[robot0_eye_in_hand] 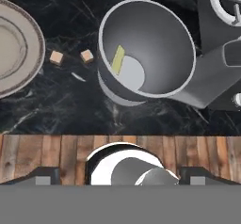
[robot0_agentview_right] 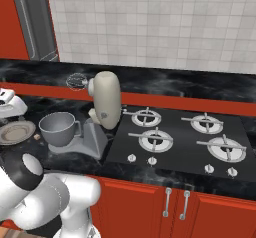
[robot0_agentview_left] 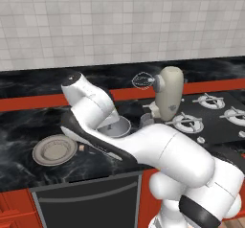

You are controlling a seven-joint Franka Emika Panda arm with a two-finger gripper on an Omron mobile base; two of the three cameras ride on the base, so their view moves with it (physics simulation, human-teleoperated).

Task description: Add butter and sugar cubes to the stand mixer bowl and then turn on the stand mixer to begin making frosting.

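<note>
While my gripper (robot0_eye_in_hand: 120, 180) hangs wide open and empty, the butter (robot0_eye_in_hand: 117, 60) lies inside the bowl (robot0_eye_in_hand: 155, 35), two sugar cubes (robot0_eye_in_hand: 71, 57) beside it.

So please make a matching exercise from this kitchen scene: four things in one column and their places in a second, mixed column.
Things:
1. butter
2. sugar cubes
3. plate
4. stand mixer bowl

Places:
A. on the mixer's base, beside the stove
B. on the counter, between plate and bowl
C. inside the bowl
D. on the counter, beyond the cubes from the bowl

Pairs: 1-C, 2-B, 3-D, 4-A
</note>
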